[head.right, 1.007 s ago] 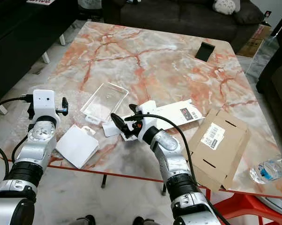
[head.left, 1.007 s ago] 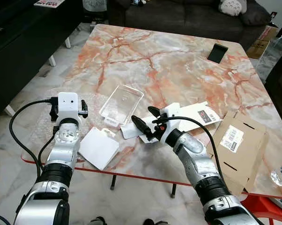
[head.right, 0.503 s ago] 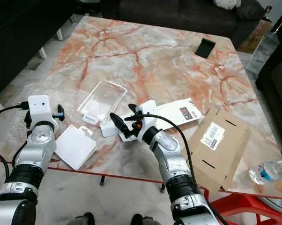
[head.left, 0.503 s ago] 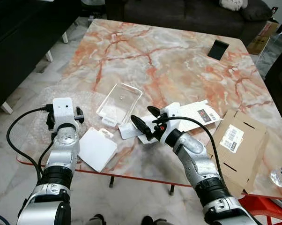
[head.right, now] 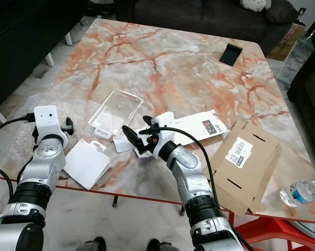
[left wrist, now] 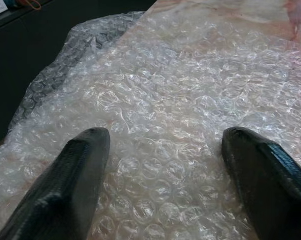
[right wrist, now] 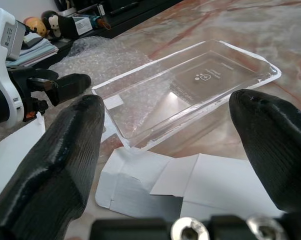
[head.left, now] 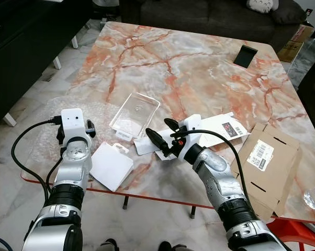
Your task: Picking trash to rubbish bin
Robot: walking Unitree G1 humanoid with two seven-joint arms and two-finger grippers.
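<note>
Nothing has shifted except the camera and the left claw. Right claw (head.left: 161, 132) hovers open over white card (head.left: 147, 146) near the surface's (head.left: 199, 68) front edge, tray (head.left: 135, 115) just beyond; left claw (left wrist: 165, 150) gapes above bubble wrap (left wrist: 160, 95), its far edge hidden.

We see a glossy marble tabletop (head.left: 199, 68) veined in orange and grey. On it lie a clear, shiny plastic tray (head.left: 135, 114), matt white paper packaging (head.left: 110, 164), a flattened white card box (head.left: 220, 125), brown corrugated cardboard (head.left: 267, 162) and crinkled transparent bubble wrap (left wrist: 180, 125). Our fingers (left wrist: 80, 170) look like matt black woven carbon.
</note>
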